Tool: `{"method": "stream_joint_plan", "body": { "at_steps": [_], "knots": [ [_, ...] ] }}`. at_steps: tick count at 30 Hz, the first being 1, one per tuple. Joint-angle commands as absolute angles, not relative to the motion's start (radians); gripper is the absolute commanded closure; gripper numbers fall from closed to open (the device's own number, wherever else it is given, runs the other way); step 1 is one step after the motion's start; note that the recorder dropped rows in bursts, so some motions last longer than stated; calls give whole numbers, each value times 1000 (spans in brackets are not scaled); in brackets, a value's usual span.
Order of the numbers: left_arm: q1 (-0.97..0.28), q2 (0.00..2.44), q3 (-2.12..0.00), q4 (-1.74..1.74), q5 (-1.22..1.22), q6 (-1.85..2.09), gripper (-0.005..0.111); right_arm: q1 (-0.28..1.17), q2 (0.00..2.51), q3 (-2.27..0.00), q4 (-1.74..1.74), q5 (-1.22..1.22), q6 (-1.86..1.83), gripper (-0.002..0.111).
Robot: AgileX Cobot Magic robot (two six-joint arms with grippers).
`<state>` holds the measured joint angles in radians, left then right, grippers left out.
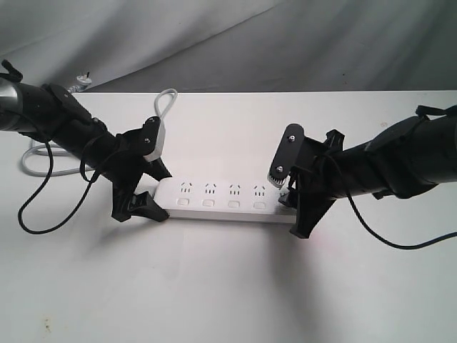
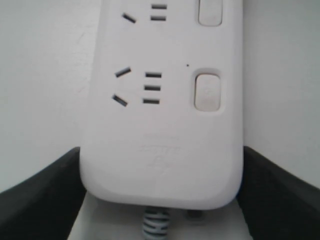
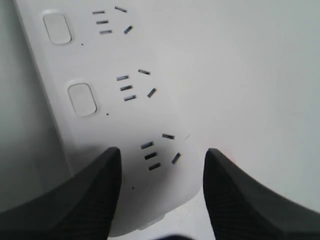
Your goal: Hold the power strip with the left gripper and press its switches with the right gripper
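Observation:
The white power strip (image 1: pixel 221 199) lies flat across the middle of the table, its grey cord (image 1: pixel 168 101) looping away behind my left arm. My left gripper (image 1: pixel 148 189) is shut on the cord end, and its fingers (image 2: pixel 45 197) press both long sides of the power strip (image 2: pixel 165 150). Four switches (image 1: pixel 208 204) show in a row. My right gripper (image 1: pixel 294 209) stands open over the far end. One of its fingers (image 3: pixel 85 195) covers the strip's switch edge, where the end switch is hidden. The other finger hangs past the strip (image 3: pixel 150 115). Two switches (image 3: pixel 82 99) lie beyond.
The white table (image 1: pixel 228 286) runs to a draped grey cloth (image 1: pixel 285 43) at the back. A plug (image 1: pixel 84 78) lies at the back left. Loose black cables (image 1: pixel 32 214) hang from both arms.

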<state>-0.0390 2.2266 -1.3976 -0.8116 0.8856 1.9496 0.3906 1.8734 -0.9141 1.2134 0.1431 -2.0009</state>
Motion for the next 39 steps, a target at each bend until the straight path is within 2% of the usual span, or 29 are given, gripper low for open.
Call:
{"method": "stream_joint_plan", "body": {
  "at_steps": [1,26,39],
  "knots": [
    [-40,2227,-1401,-812,894,1944,52,386,1892,-910,1208,142,-1999,60],
    [-40,2227,-1401,-812,894,1944,52,386,1957,-882,1223,187,-1999,60],
    [-40,2227,-1401,-812,894,1944,52,384,1715,-882,1223,146,-1981,60]
  ]
}}
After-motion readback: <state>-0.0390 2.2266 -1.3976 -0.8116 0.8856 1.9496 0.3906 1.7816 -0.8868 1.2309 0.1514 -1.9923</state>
